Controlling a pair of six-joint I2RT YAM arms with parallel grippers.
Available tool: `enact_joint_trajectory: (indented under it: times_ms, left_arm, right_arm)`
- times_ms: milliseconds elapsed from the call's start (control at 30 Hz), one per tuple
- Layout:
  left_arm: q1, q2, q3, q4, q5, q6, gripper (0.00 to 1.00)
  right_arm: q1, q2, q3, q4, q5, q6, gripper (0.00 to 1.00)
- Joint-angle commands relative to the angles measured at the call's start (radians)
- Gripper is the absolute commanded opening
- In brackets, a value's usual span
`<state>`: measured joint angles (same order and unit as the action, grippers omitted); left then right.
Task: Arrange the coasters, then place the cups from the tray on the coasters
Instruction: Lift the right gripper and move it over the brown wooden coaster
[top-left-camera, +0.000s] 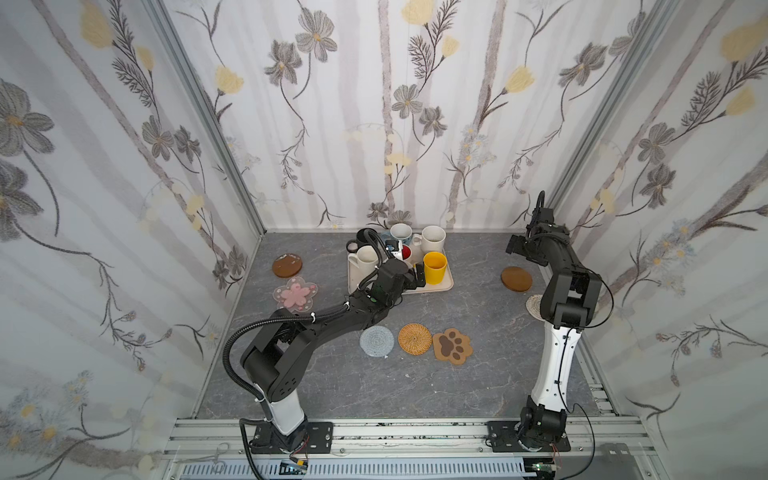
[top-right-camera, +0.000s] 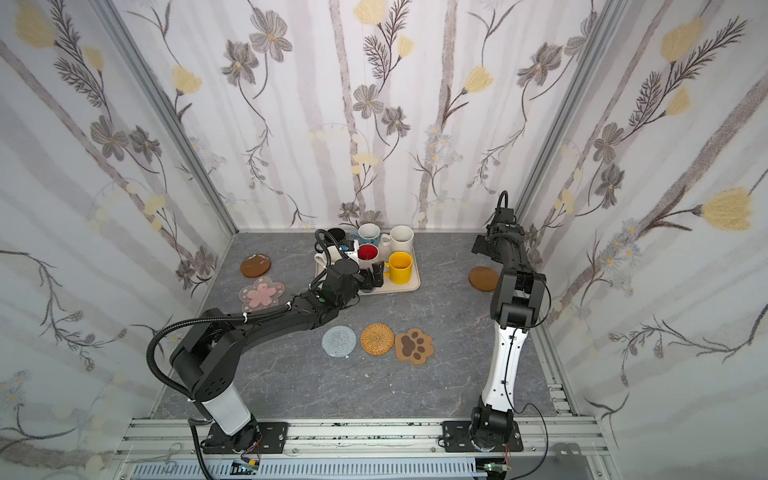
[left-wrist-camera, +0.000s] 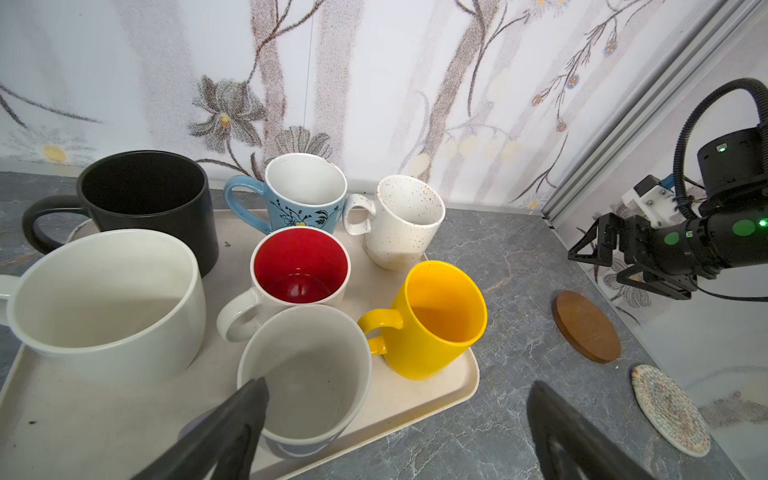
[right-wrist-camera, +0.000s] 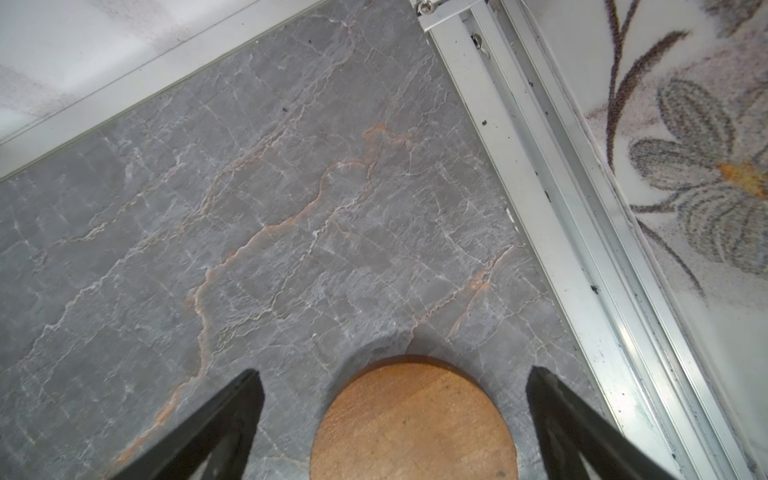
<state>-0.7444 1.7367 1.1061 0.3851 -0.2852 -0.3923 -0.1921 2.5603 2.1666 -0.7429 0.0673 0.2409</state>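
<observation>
Grey marbled tabletop (top-left-camera: 374, 386), flowered walls (top-left-camera: 415, 104): a crowded tray (left-wrist-camera: 83, 415), nothing held.
The cups (top-left-camera: 432, 240) sit packed on the tray, with the coasters (top-left-camera: 415, 338) spread around it. If I close on the nearest pale cup (left-wrist-camera: 307, 374), I judge a finger could knock the yellow cup (left-wrist-camera: 436, 320) beside it. My left arm stretches low, left hand (left-wrist-camera: 399, 388) spread open at that cup; my right arm is folded high, right hand (right-wrist-camera: 395, 378) open above the wooden coaster (right-wrist-camera: 415, 424).

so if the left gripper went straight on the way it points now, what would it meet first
Probably the lavender mug: its rim sits right at one finger of the open left gripper. The yellow mug stands just beyond, nearer the gap's middle; depth is unclear.
</observation>
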Motion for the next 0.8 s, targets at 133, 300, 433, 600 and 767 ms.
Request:
enact_joint_trajectory:
  times_ms: [133,300,433,600,767]
  left_arm:
    - [0.0,0.009,0.0,0.019,0.009,0.007,1.0]
    - [0.001,0.004,-0.008,0.018,0.009,0.009,1.0]
    - [0.0,-0.003,-0.018,0.018,0.006,0.009,1.0]
    - [0.0,-0.002,-0.024,0.018,0.006,0.01,1.0]
    - [0.0,0.013,-0.021,0.018,0.01,0.014,1.0]
  right_arm:
    - [-0.001,0.028,0.012,-0.011,-0.009,0.02,0.87]
    - [-0.004,0.061,0.051,-0.076,-0.049,0.052,0.87]
    - [-0.009,0.062,0.056,-0.089,-0.083,0.057,0.73]
    - [-0.02,0.067,0.065,-0.1,-0.113,0.057,0.61]
    - [-0.023,0.112,0.149,-0.179,-0.13,0.039,0.55]
